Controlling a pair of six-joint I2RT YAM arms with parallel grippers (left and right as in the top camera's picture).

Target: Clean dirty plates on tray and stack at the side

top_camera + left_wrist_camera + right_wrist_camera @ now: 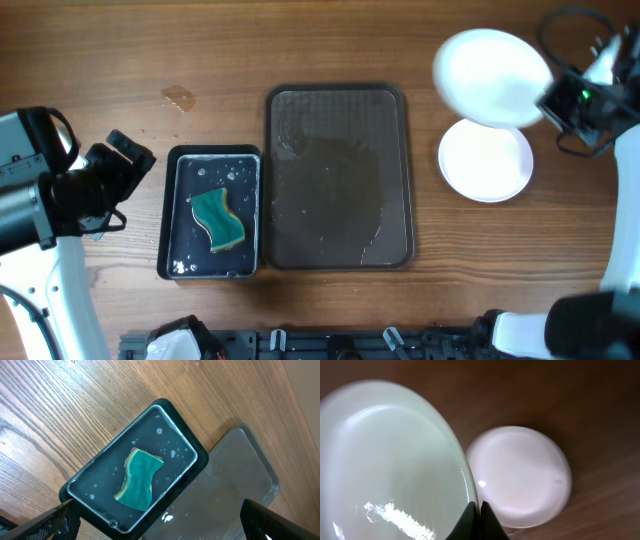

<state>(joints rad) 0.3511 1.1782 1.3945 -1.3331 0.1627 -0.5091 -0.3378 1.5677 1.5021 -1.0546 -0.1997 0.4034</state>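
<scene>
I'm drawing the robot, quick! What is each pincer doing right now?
Left pincer: open, holding nothing.
Right pincer: shut on the rim of a white plate.

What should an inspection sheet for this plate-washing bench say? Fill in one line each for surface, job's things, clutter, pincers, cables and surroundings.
Surface: wooden table, one small stain left of the tray.
Job's things: tray wet, no plates on it; held plate in the air; resting plate plain white, right of the tray; single or stacked, cannot tell.
Clutter: water basin with teal sponge, left of the tray.
Pincers: left pincer open, empty; right pincer shut on the held plate's rim.
Cables: black cable by the right arm.
Surroundings: black rail along the near edge.
</scene>
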